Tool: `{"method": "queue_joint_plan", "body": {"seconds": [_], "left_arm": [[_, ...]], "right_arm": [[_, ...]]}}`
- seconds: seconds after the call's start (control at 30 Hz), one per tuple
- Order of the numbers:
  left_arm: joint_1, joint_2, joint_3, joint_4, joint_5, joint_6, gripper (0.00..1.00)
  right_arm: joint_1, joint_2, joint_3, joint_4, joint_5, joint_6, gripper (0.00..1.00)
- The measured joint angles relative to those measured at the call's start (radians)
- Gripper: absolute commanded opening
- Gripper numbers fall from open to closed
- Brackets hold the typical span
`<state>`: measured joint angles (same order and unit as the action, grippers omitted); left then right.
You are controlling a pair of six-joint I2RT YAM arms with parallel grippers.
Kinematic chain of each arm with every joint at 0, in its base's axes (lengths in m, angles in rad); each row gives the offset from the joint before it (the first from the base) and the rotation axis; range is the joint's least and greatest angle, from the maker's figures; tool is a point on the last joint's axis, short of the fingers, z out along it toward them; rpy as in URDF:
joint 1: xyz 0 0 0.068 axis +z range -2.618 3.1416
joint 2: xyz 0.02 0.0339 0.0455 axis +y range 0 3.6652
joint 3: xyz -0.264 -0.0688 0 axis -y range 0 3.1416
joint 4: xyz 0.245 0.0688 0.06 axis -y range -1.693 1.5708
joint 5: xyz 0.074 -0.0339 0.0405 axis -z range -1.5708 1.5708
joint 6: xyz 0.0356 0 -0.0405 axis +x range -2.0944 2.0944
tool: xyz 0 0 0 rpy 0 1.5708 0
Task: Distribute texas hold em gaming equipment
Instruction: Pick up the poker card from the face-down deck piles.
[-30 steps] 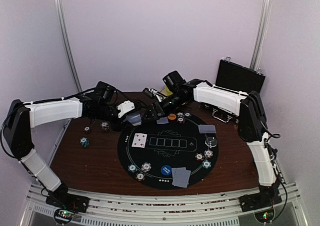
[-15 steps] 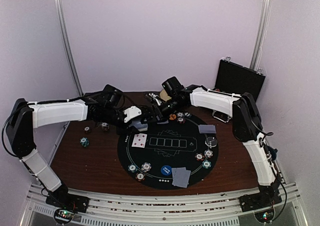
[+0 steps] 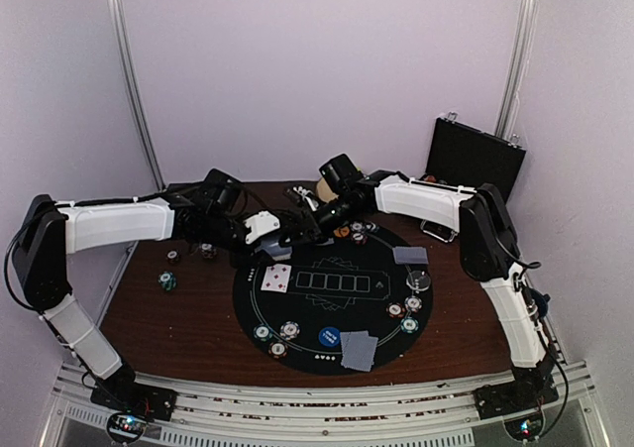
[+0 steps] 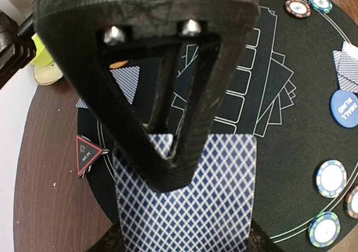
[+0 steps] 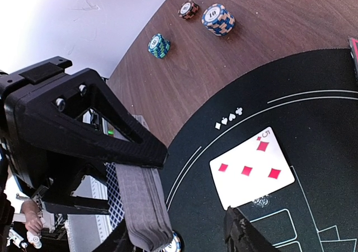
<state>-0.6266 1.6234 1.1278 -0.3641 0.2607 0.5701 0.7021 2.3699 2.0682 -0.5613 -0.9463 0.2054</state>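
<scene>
My left gripper [image 4: 173, 196] is shut on a deck of blue-backed playing cards [image 4: 224, 218], held above the back left rim of the round black mat [image 3: 327, 368]. My right gripper [image 5: 179, 238] faces it with its jaws on either side of the deck's [image 5: 142, 207] end. A gap shows on the right side, so it is open. A five of diamonds [image 5: 251, 171] lies face up on the mat. The red triangle marker [image 4: 88, 154] sits at the mat's edge. Poker chips [image 3: 289, 330], a blue disc [image 3: 329, 337], a clear disc [image 3: 420, 280] and face-down cards [image 3: 359, 349] lie around the mat.
Three chip stacks [image 5: 218, 18] stand on the brown table left of the mat. An open black case [image 3: 475, 155] stands at the back right. Small objects, one yellow [image 4: 42, 62], lie behind the mat. Both arms meet over the mat's back left edge.
My right gripper has swung left to the deck and its jaws have narrowed. The left gripper has carried the deck a little to the right.
</scene>
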Motion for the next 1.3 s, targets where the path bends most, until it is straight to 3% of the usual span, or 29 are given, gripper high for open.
{"method": "queue_joint_plan", "body": {"seconds": [0.6, 0.97, 1.3], "left_arm": [[0.001, 0.0, -0.029, 0.018, -0.023, 0.0, 0.56], [0.002, -0.001, -0.028, 0.031, -0.018, 0.0, 0.56], [0.003, -0.006, -0.031, 0.042, -0.03, -0.001, 0.56]], "right_arm": [[-0.001, -0.016, -0.031, -0.014, 0.004, -0.037, 0.47], [0.021, -0.015, 0.003, -0.071, 0.008, -0.065, 0.6], [0.033, -0.016, 0.015, -0.089, 0.023, -0.088, 0.46]]}}
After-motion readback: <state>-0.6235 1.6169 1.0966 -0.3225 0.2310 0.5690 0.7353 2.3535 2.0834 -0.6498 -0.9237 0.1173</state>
